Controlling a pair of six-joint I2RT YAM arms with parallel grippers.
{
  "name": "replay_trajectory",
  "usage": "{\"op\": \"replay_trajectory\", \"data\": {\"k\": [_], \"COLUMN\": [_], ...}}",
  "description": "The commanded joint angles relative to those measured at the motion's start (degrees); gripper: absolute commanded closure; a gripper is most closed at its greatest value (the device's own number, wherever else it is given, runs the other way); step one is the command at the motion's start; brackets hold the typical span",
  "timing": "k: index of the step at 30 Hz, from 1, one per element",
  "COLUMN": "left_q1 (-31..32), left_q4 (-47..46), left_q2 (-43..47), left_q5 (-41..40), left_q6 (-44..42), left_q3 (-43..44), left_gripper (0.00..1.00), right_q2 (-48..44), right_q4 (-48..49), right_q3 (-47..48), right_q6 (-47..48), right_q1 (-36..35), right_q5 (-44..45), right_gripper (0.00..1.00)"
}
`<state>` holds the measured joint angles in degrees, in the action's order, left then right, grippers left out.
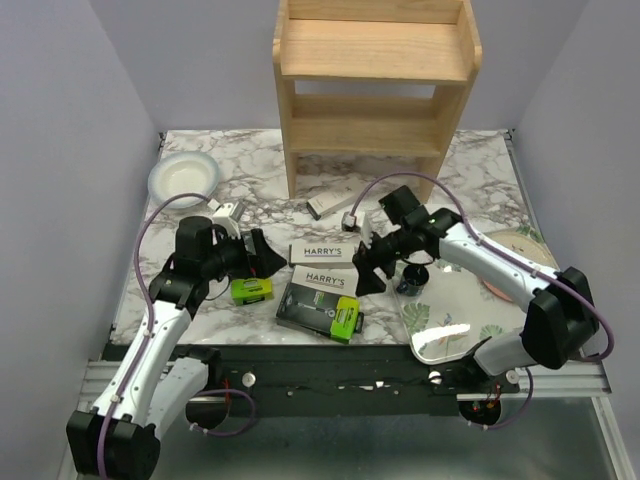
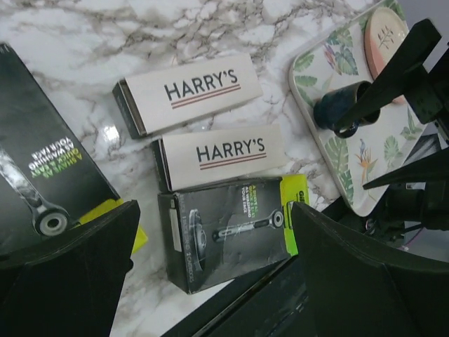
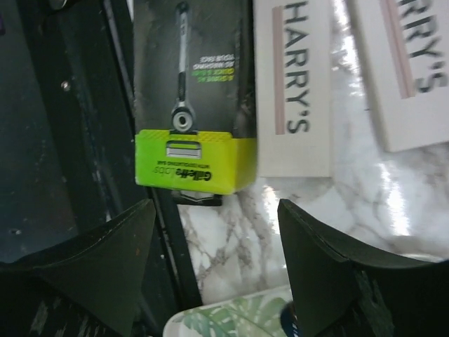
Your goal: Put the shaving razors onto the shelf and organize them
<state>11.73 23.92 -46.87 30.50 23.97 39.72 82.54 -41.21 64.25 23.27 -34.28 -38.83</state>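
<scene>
At the far edge of the marble table (image 1: 470,180), the shelf (image 1: 375,80) stands with both tiers bare; none of the five razor packs is on it yet. My left gripper (image 1: 268,256) and right gripper (image 1: 366,266) hang low over the packs, each with jaws spread wide and nothing between them. One black pack (image 1: 320,308) lies flat near the front edge between the two grippers, and a second (image 1: 251,290) lies just beside my left fingers. One Harry's box (image 1: 325,278) lies just behind the first pack, with another (image 1: 316,253) beyond it. A third white box (image 1: 330,206) sits near the shelf's foot. I judge them all light, stiff cardboard, smooth-sided and crushable, best pinched gently across the narrow width at mid-length.
</scene>
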Motion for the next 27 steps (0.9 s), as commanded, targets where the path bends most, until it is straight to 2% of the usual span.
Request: {"op": "replay_trajectory", "data": {"k": [1, 5, 7, 8, 11, 13, 21, 27], "left_q1": [0.1, 0.1, 0.5, 1.3, 2.3, 3.9, 5.0, 5.0], "left_q4": [3.3, -3.7, -6.9, -7.8, -8.1, -7.5, -6.8, -8.4], "left_q2": [2.5, -0.1, -2.5, -3.2, -6.1, -6.9, -9.3, -10.3], "left_q5": [2.7, 5.4, 6.6, 7.9, 9.0, 9.8, 8.1, 7.8], "left_q6": [4.0, 10.6, 10.8, 10.0, 8.6, 7.8, 7.2, 8.5], "left_q3": [-5.4, -8.7, -9.8, -10.2, -10.5, -10.1, -9.2, -8.5], "left_gripper": [0.04, 0.10, 0.17, 0.24, 0.33, 0.34, 0.34, 0.32], "right_q2": [3.0, 3.9, 3.9, 3.9, 4.3, 4.6, 7.1, 9.3], "right_q4": [0.0, 2.7, 3.3, 3.9, 4.5, 4.6, 8.3, 3.6], "right_q3": [-3.8, -6.0, -7.0, -7.4, -8.6, -9.9, -12.2, -13.2], "right_q6": [-7.7, -15.0, -18.0, -18.9, -21.8, -23.0, -24.8, -25.1], "right_q1": [-3.8, -3.9, -3.9, -3.9, -3.9, -3.9, -3.2, -1.1], "right_q5": [-2.9, -2.8, -1.8, -1.5, -2.9, -3.8, -1.8, -1.1], "right_gripper": [0.21, 0.21, 0.21, 0.21, 0.26, 0.30, 0.35, 0.40]}}
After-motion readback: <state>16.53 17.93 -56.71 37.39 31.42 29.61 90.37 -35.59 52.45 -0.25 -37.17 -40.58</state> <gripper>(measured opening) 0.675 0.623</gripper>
